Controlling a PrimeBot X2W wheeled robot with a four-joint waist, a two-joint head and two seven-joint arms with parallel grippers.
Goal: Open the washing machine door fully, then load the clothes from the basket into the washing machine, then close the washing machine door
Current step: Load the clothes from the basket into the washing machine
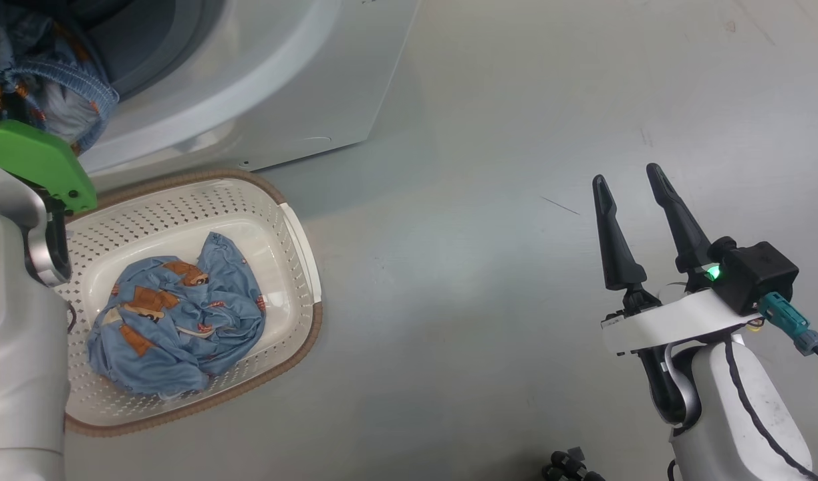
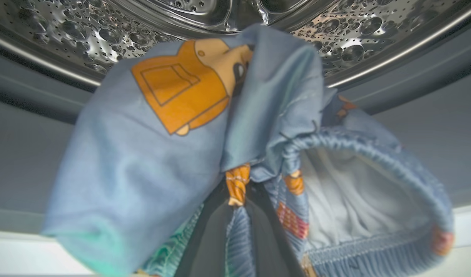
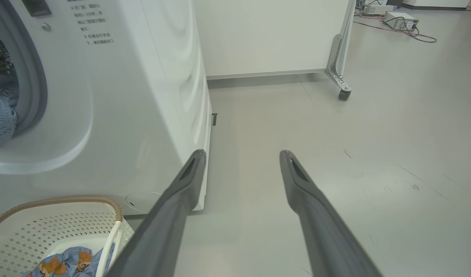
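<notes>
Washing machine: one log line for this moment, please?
left gripper shut on garment at drum | right gripper open | basket holds clothes

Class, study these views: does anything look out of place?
Nothing is spilled or damaged. One garment hangs bunched over the left gripper at the drum mouth; a second garment lies crumpled inside the basket.

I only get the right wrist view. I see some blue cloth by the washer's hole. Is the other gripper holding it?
Observer: It seems so. In the left wrist view the left gripper looks shut, pinching the blue garment.
Operator: Is it in the washing machine?
Observer: It hangs at the opening, with the perforated steel drum just beyond it.
Operator: What's in the basket?
Observer: The head view shows one crumpled blue bundle of clothes in its middle.
</notes>
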